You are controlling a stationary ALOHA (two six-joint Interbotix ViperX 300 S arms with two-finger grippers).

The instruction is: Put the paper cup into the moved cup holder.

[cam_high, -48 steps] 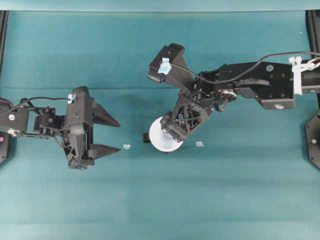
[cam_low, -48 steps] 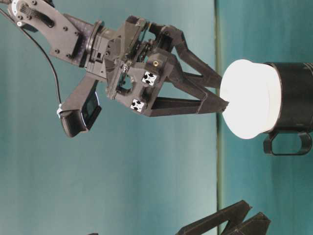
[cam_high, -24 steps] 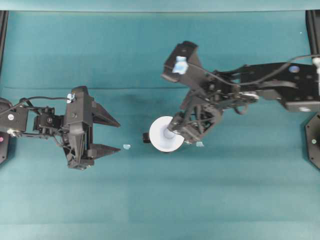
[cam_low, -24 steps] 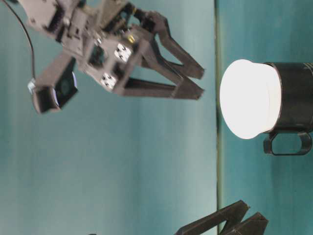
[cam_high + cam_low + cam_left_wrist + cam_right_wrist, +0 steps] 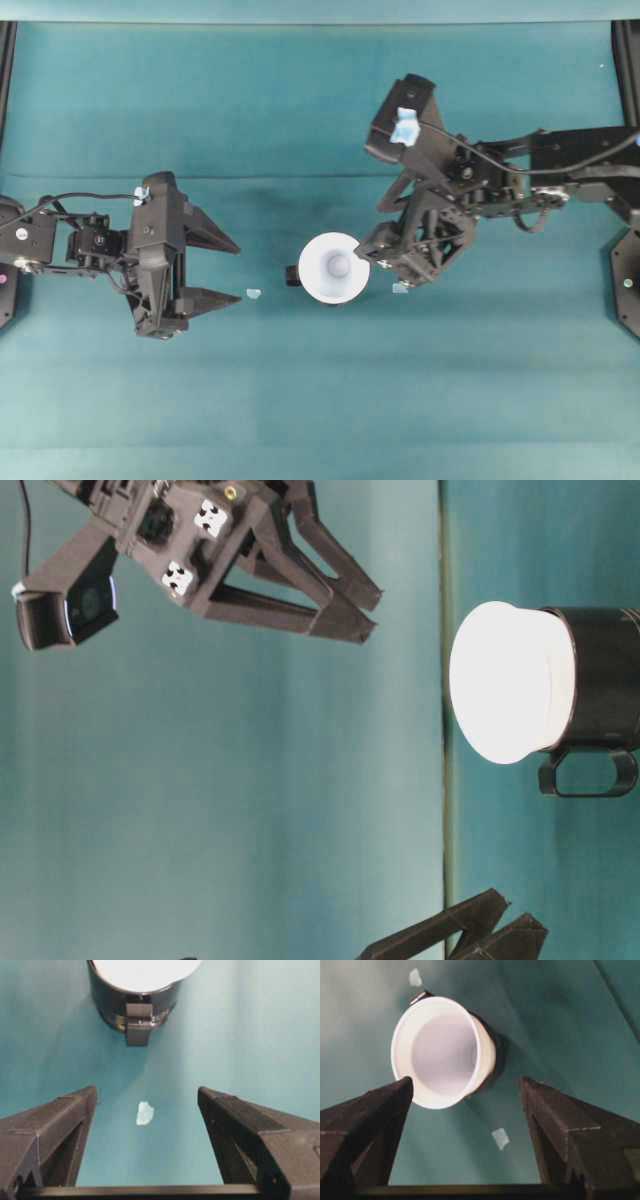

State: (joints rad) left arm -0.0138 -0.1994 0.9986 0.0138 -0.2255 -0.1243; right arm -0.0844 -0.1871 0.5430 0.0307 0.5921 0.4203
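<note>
The white paper cup (image 5: 333, 267) sits inside the black cup holder (image 5: 600, 680), with its wide rim standing proud of the holder; the holder's tab (image 5: 291, 274) points left. My right gripper (image 5: 372, 252) hangs open just right of the cup and raised above it (image 5: 368, 615), touching nothing. In the right wrist view the paper cup (image 5: 440, 1052) lies ahead of the spread jaws. My left gripper (image 5: 238, 272) rests open, left of the holder (image 5: 132, 1005), with nothing between its fingers.
Two small pale tape scraps lie on the teal cloth, one (image 5: 253, 294) left of the holder and one (image 5: 400, 288) to its right. Black frame rails (image 5: 628, 60) stand at the table's left and right edges.
My right gripper has drawn back from the cup's rim, rising and moving right, still open. The cup stays seated in the holder. The left arm has not moved.
</note>
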